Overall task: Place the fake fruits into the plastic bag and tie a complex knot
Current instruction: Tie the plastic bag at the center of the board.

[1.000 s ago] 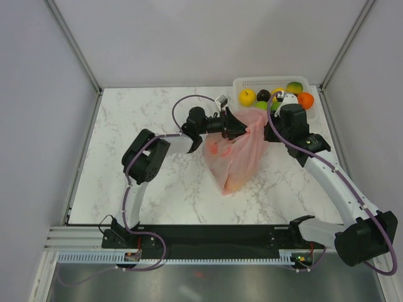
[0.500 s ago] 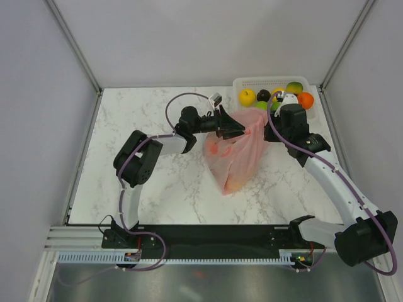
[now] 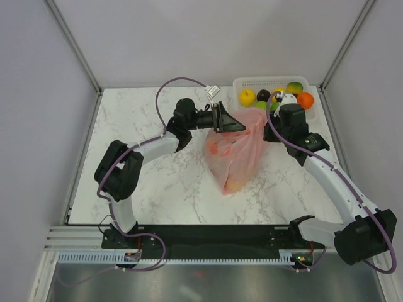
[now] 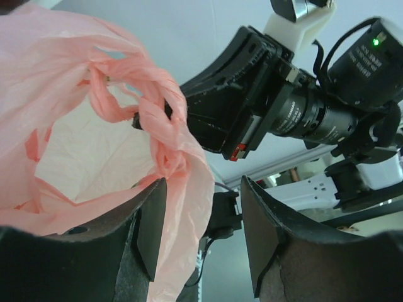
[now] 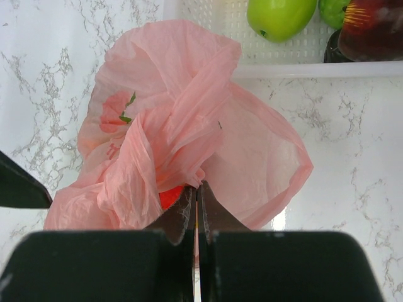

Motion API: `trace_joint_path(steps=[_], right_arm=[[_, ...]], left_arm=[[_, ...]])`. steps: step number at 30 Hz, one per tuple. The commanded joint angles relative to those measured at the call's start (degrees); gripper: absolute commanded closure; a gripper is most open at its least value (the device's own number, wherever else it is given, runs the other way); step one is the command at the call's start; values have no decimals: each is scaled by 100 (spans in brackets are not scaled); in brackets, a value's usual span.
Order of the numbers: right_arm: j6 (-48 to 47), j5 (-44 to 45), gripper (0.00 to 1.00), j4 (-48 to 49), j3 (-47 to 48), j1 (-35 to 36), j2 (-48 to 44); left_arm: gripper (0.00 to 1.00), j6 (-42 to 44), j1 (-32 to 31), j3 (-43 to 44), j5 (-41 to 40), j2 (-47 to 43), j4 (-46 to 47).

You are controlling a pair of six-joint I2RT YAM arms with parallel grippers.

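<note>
The left arm [image 3: 151,146] rises from its base with the elbow out to the left, and its forearm and wrist lie almost level, pointing to the right. The left gripper [image 3: 239,126] has its two fingers [image 4: 148,229] apart with a clear gap between them. The right arm [image 3: 334,179] goes up along the right side and bends inward to the left, where the right gripper [image 5: 197,196] has its jaws pressed together on a fold of the bag [image 5: 189,126], facing the left gripper, near but apart.
</note>
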Motion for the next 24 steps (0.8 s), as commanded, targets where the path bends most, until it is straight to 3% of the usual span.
trace_joint_path(steps=[1, 9, 24], right_arm=[[11, 14, 100, 110, 229, -31, 17], [-7, 5, 100, 101, 229, -22, 9], [-24, -12, 100, 93, 212, -22, 44]], left_arm=[[42, 1446, -190, 188, -394, -379, -1049], [46, 2527, -375, 320, -1518, -642, -2200], [43, 3248, -735, 575, -2143, -704, -2447]])
